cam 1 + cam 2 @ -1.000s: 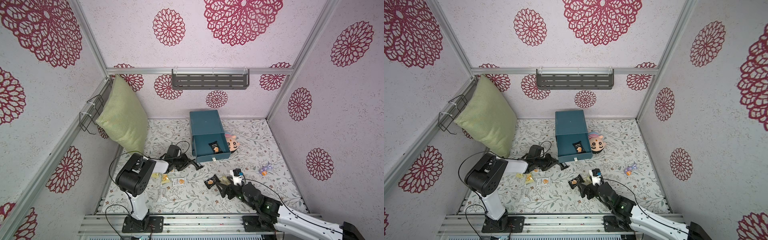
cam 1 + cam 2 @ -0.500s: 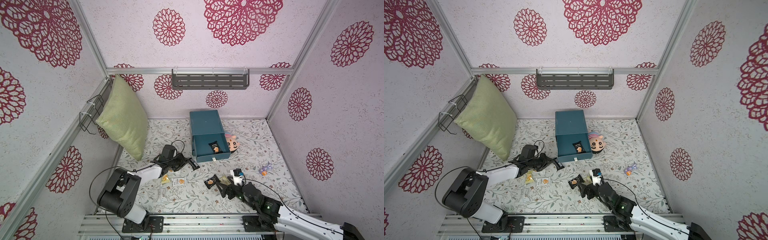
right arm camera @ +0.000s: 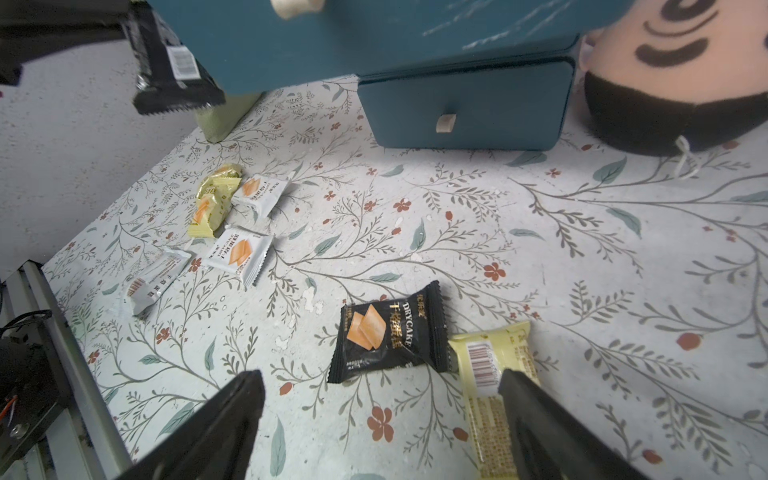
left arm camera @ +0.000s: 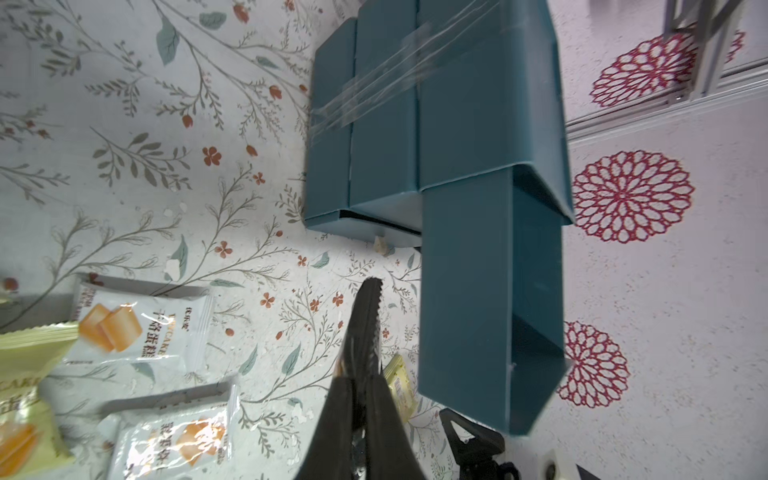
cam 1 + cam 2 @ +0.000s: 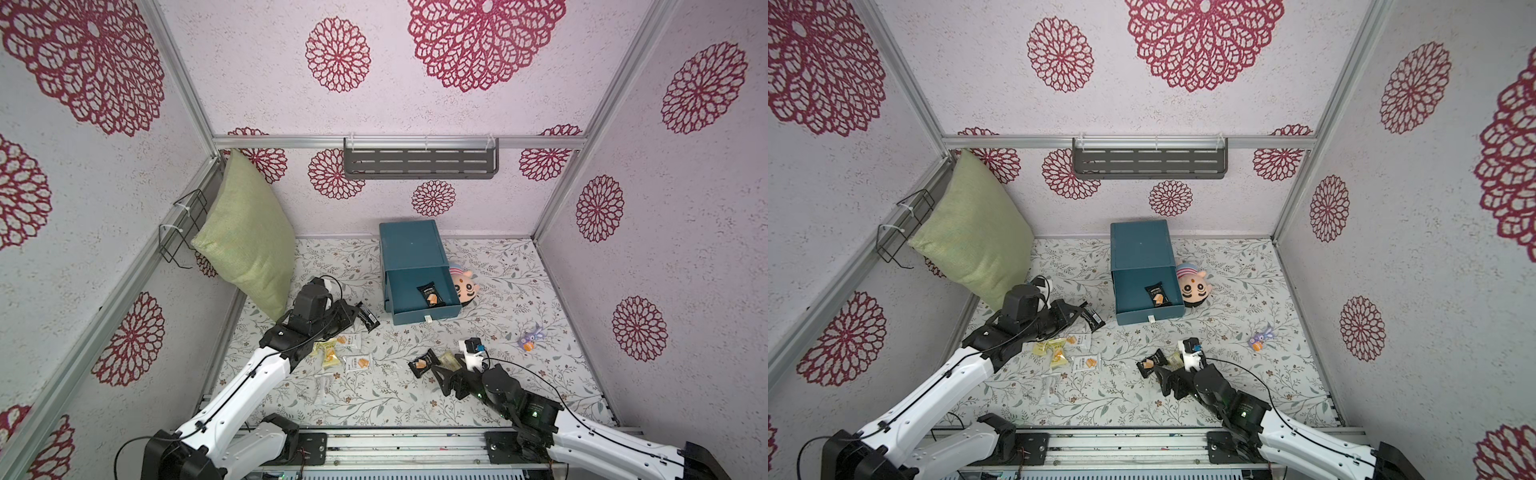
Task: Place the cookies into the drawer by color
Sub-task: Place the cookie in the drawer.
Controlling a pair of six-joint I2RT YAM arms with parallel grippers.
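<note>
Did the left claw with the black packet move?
Yes. The left claw, shut on the black packet, has slid a little away from the teal drawer chest, toward the green pillow.

Right gripper (image 3: 380, 380): jaws spread wide over the floral mat (image 3: 582, 257).
Just ahead of the gap: black DRYCAKE packet (image 3: 388, 332), flat, face up.
At one fingertip: yellow barcode packet (image 3: 492, 365), touching the black one.
Farther ahead, off to the side: white packets (image 3: 239, 251) and yellow packets (image 3: 212, 203), bunched close.
Beyond: teal drawer chest (image 3: 465, 99), an upper drawer pulled out toward the tool; plush head (image 3: 665, 83) beside it.
Left gripper (image 3: 120, 37): pinching a second black packet (image 3: 174, 75) in the air.
</note>
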